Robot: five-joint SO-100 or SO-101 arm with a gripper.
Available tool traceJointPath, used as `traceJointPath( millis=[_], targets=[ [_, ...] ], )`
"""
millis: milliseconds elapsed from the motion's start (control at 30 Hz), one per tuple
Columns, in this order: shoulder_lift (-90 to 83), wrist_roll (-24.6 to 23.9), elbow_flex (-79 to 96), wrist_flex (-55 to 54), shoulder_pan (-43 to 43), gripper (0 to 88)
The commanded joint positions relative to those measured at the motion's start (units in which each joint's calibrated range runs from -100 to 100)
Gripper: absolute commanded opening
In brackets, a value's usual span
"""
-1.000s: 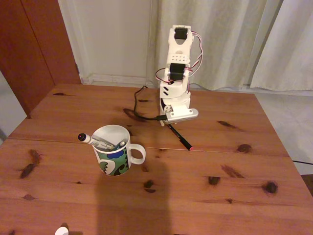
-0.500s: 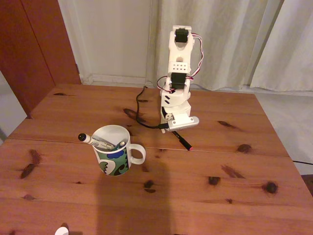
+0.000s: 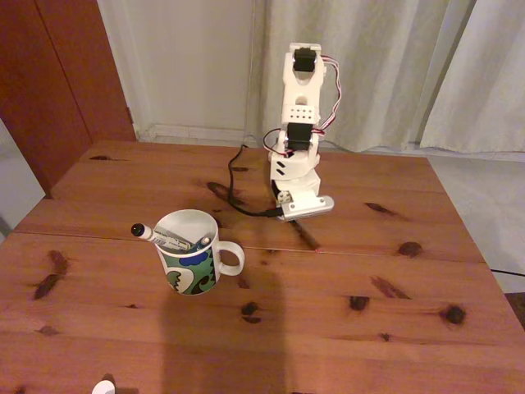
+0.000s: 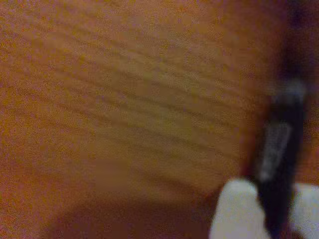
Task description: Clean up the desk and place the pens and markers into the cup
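Wrist view shows pincer grasping black pen over blurry bench; fixed view adds swirl-patterned cup holding two pens.

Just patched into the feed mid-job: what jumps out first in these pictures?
The white arm stands at the far middle of the desk, folded down with its pincer low over the black pen at the seam. In the fixed view, front left of it is the swirl-patterned cup, with a black-capped marker poking over its left rim. The blurry wrist view shows the pen between white fingers.
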Motion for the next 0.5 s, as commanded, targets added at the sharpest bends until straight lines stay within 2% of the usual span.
traceJointPath(
  millis=[0,133,333,467],
  targets=[
    [-0.3,-0.3,-2.0,-1.0,-0.5,0.9],
    [-0.6,-2.5,-2.3,-1.0,-0.6,0.9],
    [-1.5,-3.1,-4.3,-1.0,-0.3,0.9],
    [-6.8,-7.4,-7.3,-0.9,-0.5,0.9]
  ],
)
